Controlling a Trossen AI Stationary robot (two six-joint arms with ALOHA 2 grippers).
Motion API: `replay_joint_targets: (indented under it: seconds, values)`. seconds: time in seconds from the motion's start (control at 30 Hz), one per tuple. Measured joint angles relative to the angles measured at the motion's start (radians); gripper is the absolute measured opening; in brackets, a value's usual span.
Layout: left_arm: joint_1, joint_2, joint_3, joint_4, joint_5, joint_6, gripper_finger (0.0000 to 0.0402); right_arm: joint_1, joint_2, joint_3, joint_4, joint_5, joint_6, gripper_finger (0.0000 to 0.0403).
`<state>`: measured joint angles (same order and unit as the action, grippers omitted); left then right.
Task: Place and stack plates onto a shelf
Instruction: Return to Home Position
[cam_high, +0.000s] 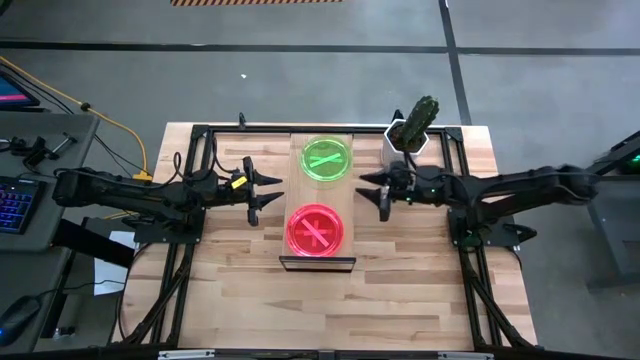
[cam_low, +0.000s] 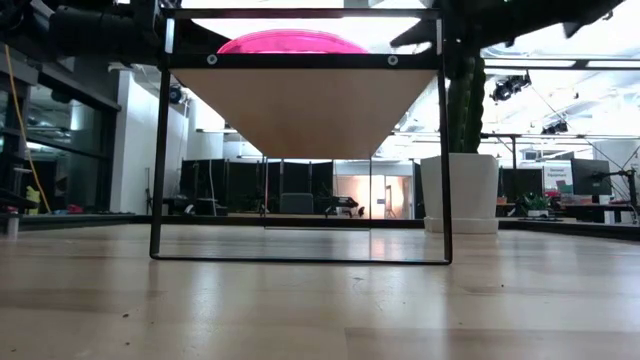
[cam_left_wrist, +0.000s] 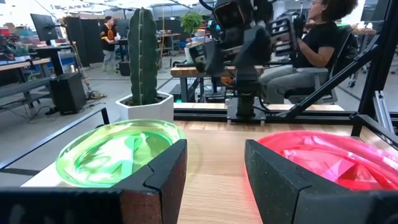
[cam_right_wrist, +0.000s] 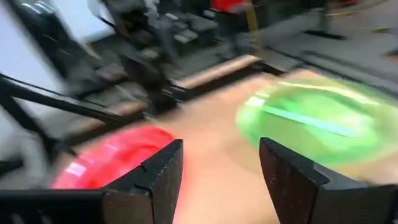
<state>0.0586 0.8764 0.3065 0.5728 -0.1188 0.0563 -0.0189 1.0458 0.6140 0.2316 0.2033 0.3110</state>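
A neon green plate (cam_high: 327, 159) lies on the far half of the light-wood shelf (cam_high: 320, 197). A pink-red plate (cam_high: 317, 230) lies on its near half; whether either is one plate or a stack, I cannot tell. My left gripper (cam_high: 268, 189) is open and empty at the shelf's left side, level with the gap between the plates. My right gripper (cam_high: 372, 190) is open and empty at the shelf's right side, facing it. The green plate (cam_left_wrist: 118, 151) and the red plate (cam_left_wrist: 326, 158) show past the left fingers, and also in the right wrist view (cam_right_wrist: 317, 118) (cam_right_wrist: 118, 158).
A white pot with a cactus (cam_high: 408, 135) stands by the shelf's far right corner, close behind my right gripper. A dark metal frame (cam_high: 200, 160) runs around the table. In the low view the shelf's dark frame (cam_low: 160, 150) stands mid-table. A seated person (cam_left_wrist: 311, 43) is beyond the table.
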Motion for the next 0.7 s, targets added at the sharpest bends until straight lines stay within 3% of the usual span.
replay_joint_targets:
  seconds: [0.17,0.4,0.57,0.7]
  values:
    - [0.0,0.0,0.0,0.0,0.0,0.0,0.0152,0.014,-0.082,-0.05,-0.071,0.141,-0.049,0.0195]
    - [-0.001,-0.002,0.0,0.015,0.006,0.005,0.0152,0.014,-0.158,-0.202,0.015,0.162,-0.06,0.0183]
    - [-0.053,-0.063,0.001,-0.034,0.01,0.007,0.0139,0.014,-0.203,-0.24,0.024,0.159,-0.082,0.0133]
    - [-0.138,-0.151,0.001,-0.081,0.003,0.073,0.0087,0.013,-0.225,-0.24,0.026,0.131,-0.145,0.0066]
